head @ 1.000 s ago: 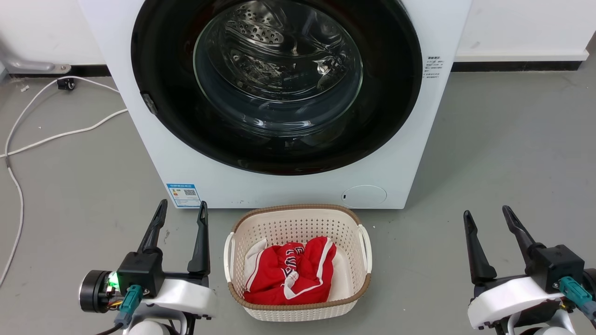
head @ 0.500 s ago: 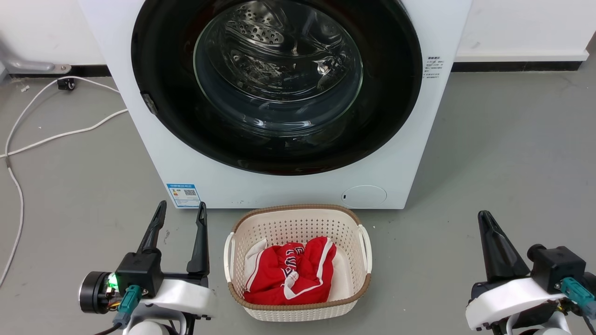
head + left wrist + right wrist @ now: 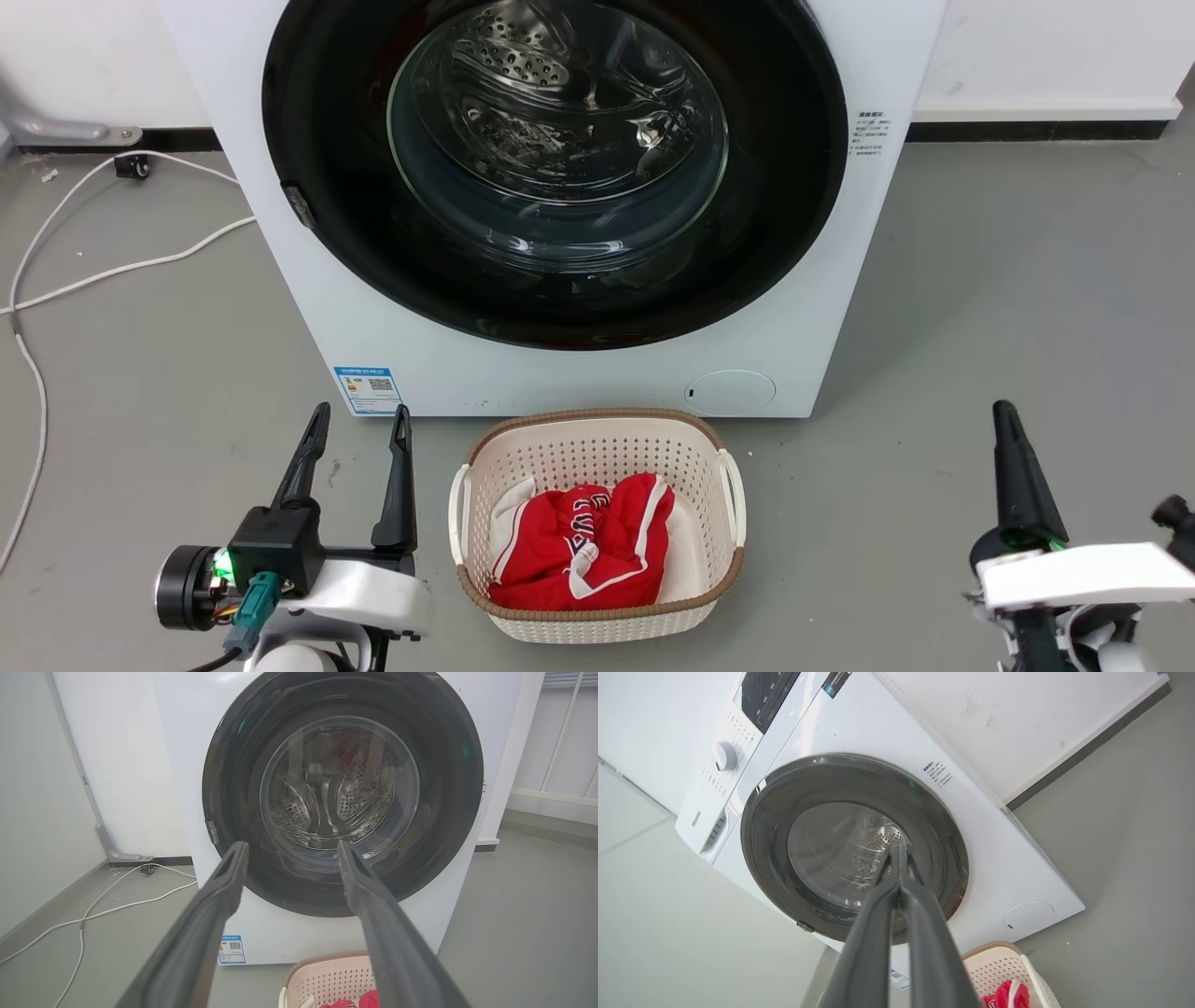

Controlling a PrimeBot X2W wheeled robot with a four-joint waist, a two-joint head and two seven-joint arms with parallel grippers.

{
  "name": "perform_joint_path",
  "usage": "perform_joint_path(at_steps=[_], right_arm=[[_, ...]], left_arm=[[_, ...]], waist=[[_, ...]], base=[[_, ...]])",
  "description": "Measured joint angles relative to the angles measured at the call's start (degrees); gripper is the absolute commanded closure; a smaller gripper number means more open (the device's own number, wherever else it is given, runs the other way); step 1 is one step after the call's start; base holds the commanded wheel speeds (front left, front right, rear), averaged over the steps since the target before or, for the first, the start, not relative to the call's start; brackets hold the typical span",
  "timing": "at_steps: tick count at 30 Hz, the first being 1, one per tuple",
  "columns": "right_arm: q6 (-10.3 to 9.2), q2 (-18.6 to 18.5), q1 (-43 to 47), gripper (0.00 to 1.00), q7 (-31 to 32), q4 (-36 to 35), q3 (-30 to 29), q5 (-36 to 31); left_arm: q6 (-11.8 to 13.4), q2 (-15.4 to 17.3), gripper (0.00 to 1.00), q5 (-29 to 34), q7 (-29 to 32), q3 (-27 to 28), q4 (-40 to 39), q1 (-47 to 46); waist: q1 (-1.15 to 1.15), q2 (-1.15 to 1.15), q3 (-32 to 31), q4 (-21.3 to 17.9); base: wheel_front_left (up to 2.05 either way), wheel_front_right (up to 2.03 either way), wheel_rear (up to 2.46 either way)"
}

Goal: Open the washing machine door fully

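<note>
The washing machine (image 3: 579, 383) is a white box right ahead on the grey floor. Its door (image 3: 556, 159), a glossy black disc with a clear glass bowl, lies flat against the front, closed. A small latch tab (image 3: 297, 207) sits on the door's left edge. My left gripper (image 3: 362, 411) is open and empty at the lower left, fingers pointing at the machine (image 3: 261, 933) and well short of the door (image 3: 341, 788). My right gripper (image 3: 1003, 411) is shut and empty at the lower right, rolled onto its side. The right wrist view has its tips (image 3: 899, 847) in line with the door (image 3: 854, 844).
A cream perforated basket (image 3: 597, 429) holding a red garment (image 3: 579, 541) stands on the floor between my grippers, just in front of the machine. White cables (image 3: 93, 271) trail across the floor at the left. A white wall runs behind.
My right gripper's fingers have gone from apart to together, and its wrist has rolled and shifted a little to the right. The left gripper has barely moved.
</note>
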Motion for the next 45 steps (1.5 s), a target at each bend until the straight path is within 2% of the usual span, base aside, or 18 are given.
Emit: perform_joint_path(at_steps=[4,7,11,17,21,25,31,37,45], right_arm=[[-0.01,0.04,-2.29,1.0,-1.57,0.79,0.38,23.7],[-0.01,0.04,-5.13,1.0,-2.04,1.25,-0.59,36.83],[-0.01,0.04,-10.11,1.0,-0.42,2.77,-3.56,46.91],[-0.01,-2.91,-20.11,1.0,3.91,11.02,-5.36,53.97],[-0.01,-7.84,-29.92,1.0,7.35,20.52,-3.8,55.8],[-0.01,-12.26,-39.28,1.0,10.74,28.77,-0.04,54.37],[-0.01,-15.93,-52.93,1.0,17.44,39.36,4.52,53.88],[-0.01,-17.31,-66.46,1.0,24.46,49.71,11.51,49.58],[-0.01,-16.35,-76.7,1.0,29.5,58.31,17.34,44.75]], left_arm=[[0.0,-0.05,0.0,-0.01,0.0,0.23,-0.03,0.0],[0.0,-0.08,0.0,-0.02,0.0,0.49,-0.18,-0.02],[0.0,-0.14,0.0,-0.02,0.0,0.69,-0.36,-0.4],[-0.01,-0.18,0.0,-0.01,-0.01,1.08,-0.8,-1.48],[-0.23,-0.22,0.0,0.01,-0.01,1.04,-1.19,-2.91],[-0.45,-0.25,0.0,0.03,-0.01,0.94,-1.86,-4.31],[-0.52,-0.26,0.0,0.05,-0.01,0.45,-3.2,-7.05],[-0.54,-0.26,0.0,0.05,-0.01,-0.25,-4.33,-10.29],[-0.52,-0.26,0.0,0.05,-0.01,-0.87,-5.47,-12.6]], waist=[[0.0,0.0,0.22,-0.13],[0.0,0.0,0.69,-0.32],[0.0,0.0,1.58,-0.54],[0.0,0.0,3.24,-0.71],[0.0,0.0,4.86,-0.53],[0.0,0.0,6.84,-0.01],[0.0,0.0,10.69,1.0],[0.0,0.0,15.67,2.39],[0.0,0.0,20.36,3.69]], base=[[0.0,0.0,0.0],[0.0,0.0,0.0],[0.0,0.0,0.0],[0.0,0.0,0.0],[0.0,0.0,0.0],[0.0,0.0,0.0],[0.0,0.0,0.0],[0.0,0.0,0.0],[0.0,0.0,0.0]])
